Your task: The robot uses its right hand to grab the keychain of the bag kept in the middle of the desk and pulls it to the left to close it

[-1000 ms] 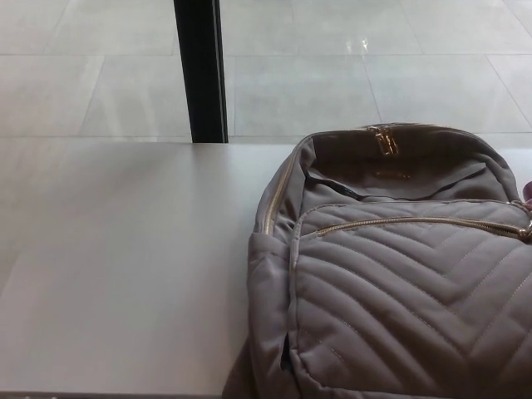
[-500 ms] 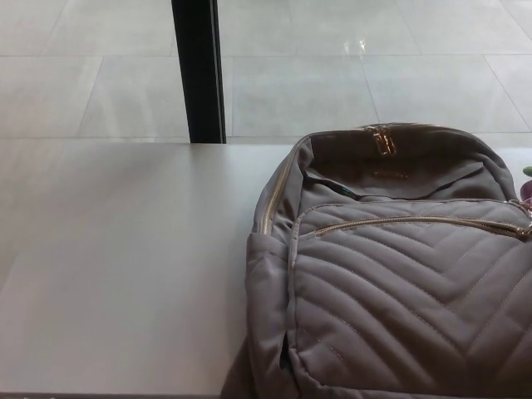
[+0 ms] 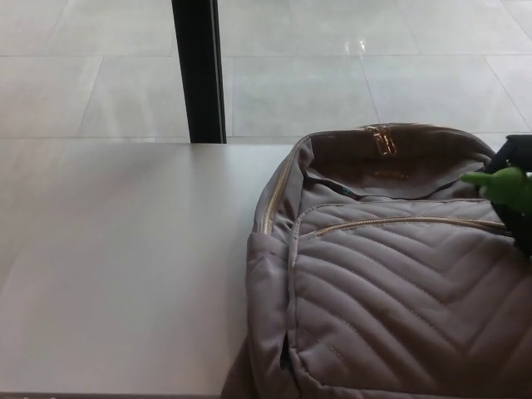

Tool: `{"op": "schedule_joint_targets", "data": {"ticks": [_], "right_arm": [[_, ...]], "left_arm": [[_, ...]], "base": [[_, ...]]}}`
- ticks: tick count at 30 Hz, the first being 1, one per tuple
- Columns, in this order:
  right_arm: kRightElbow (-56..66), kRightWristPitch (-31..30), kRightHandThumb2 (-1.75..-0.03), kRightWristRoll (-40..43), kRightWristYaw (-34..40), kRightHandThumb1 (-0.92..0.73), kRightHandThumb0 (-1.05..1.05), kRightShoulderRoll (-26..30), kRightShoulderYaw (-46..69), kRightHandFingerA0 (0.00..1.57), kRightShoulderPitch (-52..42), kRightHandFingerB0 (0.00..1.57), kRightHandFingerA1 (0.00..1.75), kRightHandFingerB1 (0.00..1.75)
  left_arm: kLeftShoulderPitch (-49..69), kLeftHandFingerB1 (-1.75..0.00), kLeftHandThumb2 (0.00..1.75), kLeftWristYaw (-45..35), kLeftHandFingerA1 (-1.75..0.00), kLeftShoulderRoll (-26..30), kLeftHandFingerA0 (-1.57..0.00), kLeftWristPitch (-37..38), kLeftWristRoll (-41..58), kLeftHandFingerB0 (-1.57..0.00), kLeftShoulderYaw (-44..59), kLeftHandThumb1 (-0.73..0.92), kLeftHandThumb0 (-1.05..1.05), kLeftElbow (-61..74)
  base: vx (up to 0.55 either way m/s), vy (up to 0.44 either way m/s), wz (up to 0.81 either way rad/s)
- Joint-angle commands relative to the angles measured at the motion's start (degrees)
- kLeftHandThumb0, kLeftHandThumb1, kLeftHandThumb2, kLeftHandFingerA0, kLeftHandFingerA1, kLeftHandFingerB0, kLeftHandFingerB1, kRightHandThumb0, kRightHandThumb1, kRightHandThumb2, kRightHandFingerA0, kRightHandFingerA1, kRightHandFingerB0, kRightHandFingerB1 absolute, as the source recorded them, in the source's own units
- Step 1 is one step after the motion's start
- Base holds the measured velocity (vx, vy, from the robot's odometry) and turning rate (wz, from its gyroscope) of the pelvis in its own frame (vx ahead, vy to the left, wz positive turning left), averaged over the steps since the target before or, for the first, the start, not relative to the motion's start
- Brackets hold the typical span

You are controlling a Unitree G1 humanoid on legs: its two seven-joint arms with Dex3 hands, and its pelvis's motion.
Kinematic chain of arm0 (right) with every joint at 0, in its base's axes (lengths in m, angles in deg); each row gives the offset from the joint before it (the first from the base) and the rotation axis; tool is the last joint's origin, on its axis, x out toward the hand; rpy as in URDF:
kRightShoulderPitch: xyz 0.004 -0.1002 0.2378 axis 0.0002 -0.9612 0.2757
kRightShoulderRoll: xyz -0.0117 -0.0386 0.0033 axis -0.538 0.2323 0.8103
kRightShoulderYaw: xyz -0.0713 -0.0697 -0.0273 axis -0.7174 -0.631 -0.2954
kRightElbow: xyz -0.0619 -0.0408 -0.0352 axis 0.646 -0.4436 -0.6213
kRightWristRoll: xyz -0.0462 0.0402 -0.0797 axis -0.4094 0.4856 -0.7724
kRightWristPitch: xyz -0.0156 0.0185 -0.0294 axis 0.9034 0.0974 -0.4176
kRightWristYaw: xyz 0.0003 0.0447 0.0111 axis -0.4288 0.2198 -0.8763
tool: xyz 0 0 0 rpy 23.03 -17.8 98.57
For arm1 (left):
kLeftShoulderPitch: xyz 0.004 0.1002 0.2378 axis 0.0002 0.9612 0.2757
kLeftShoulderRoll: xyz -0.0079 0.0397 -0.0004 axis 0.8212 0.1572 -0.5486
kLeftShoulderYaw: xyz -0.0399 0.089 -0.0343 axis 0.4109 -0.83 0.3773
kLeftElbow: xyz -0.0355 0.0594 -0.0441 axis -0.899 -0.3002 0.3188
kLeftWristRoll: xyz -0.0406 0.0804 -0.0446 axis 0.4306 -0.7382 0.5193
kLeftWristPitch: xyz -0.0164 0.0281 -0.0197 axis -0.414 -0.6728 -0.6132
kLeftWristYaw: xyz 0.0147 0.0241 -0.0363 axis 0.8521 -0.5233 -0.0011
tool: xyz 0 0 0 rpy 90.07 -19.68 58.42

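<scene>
**Right hand arrives at the backpack's right edge**

Since half a second ago, the robot's right hand (image 3: pixel 517 199) has come in from the right edge of the head view, where only a sliver showed before. It now sits against the upper right corner of the backpack (image 3: pixel 391 283). The hand is black, with a green shape (image 3: pixel 499 183) at its leading end pointing left. Whether the fingers are released or clenched cannot be told, as most of the hand is cut off by the frame.

One hand is in view. One taupe quilted backpack lies on the desk (image 3: pixel 125 266), at its right. The front-pocket zipper (image 3: pixel 399 221), gold, runs right until the hand covers it. The keychain cannot be made out there. One black post (image 3: pixel 198 71) stands beyond the desk.
</scene>
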Motion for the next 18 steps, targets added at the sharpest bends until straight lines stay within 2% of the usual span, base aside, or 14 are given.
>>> {"op": "schedule_joint_targets", "data": {"ticks": [1,2,5,6,7,9,10,12,13,18], "right_arm": [[2.8,-6.4,-1.20,-0.3,-1.6,-0.50,-0.20,-2.0,-2.2,0.90,-1.5,0.80,1.75,1.54],[3.6,-8.6,-1.20,-1.0,-1.1,-0.51,-0.21,-3.3,-3.3,0.91,-1.5,0.81,1.73,1.48],[4.0,-10.1,-1.23,-0.1,0.1,-0.48,-0.23,-6.0,-3.4,0.90,-2.1,0.79,1.75,1.51],[4.1,-10.6,-1.24,-0.2,0.2,-0.48,-0.25,-6.4,-3.5,0.90,-2.4,0.80,1.75,1.52],[3.9,-11.8,-1.28,-0.3,0.6,-0.46,-0.24,-7.4,-3.6,0.90,-2.4,0.81,1.75,1.55],[3.4,-13.7,-1.29,-0.2,1.4,-0.46,-0.25,-9.2,-3.5,0.90,-2.2,0.80,1.75,1.56],[3.2,-15.9,-1.39,0.0,3.0,-0.43,-0.23,-11.4,-3.0,0.91,-1.8,0.82,1.73,1.54],[3.2,-17.0,-1.44,0.4,3.2,-0.39,-0.24,-12.3,-2.4,0.91,-1.6,0.84,1.73,1.54],[3.0,-18.6,-1.46,0.9,3.7,-0.36,-0.24,-13.6,-1.7,0.92,-1.2,0.85,1.74,1.55],[1.1,-19.5,-1.51,1.1,5.8,-0.35,-0.24,-16.4,0.1,0.92,-0.4,0.84,1.75,1.57]], "left_arm": [[0.3,-1.10,1.31,-0.4,-1.11,0.6,-0.75,0.7,0.3,-0.57,0.3,0.68,-1.05,-0.5],[0.4,-1.06,0.88,-0.1,-1.07,0.5,-0.78,0.7,0.4,-0.60,0.4,0.89,-1.05,-0.3],[0.4,-1.07,0.87,0.0,-1.07,0.3,-0.78,0.6,0.4,-0.61,0.4,0.90,-1.05,-0.4],[0.7,-1.10,1.31,0.0,-1.12,0.2,-0.73,0.6,0.4,-0.57,0.3,0.68,-1.05,-0.2],[1.1,-1.08,0.88,0.1,-1.09,0.1,-0.77,0.3,0.4,-0.60,0.3,0.91,-1.05,0.5],[1.1,-1.08,0.88,0.6,-1.09,0.1,-0.76,-0.5,0.4,-0.59,0.2,0.91,-1.05,0.9],[1.1,-1.09,0.88,0.1,-1.09,-0.1,-0.77,-0.1,0.7,-0.60,0.4,0.91,-1.05,0.7],[0.9,-1.08,0.88,0.1,-1.09,-0.2,-0.76,-0.2,0.7,-0.61,0.4,0.91,-1.05,0.3],[0.9,-1.11,1.33,0.0,-1.15,-0.2,-0.72,0.0,0.7,-0.56,0.4,0.69,-1.05,0.1],[0.8,-1.11,1.33,0.4,-1.15,-0.5,-0.72,0.2,0.7,-0.57,0.5,0.69,-1.05,-0.4]], "base": [[0.00,0.000,0.00],[0.00,0.000,0.00],[0.00,0.000,0.00],[0.00,0.000,0.00],[0.00,0.000,0.00],[0.00,0.000,0.00],[0.00,0.000,0.00],[0.00,0.000,0.00],[0.00,0.000,0.00],[0.00,0.000,0.00]]}}
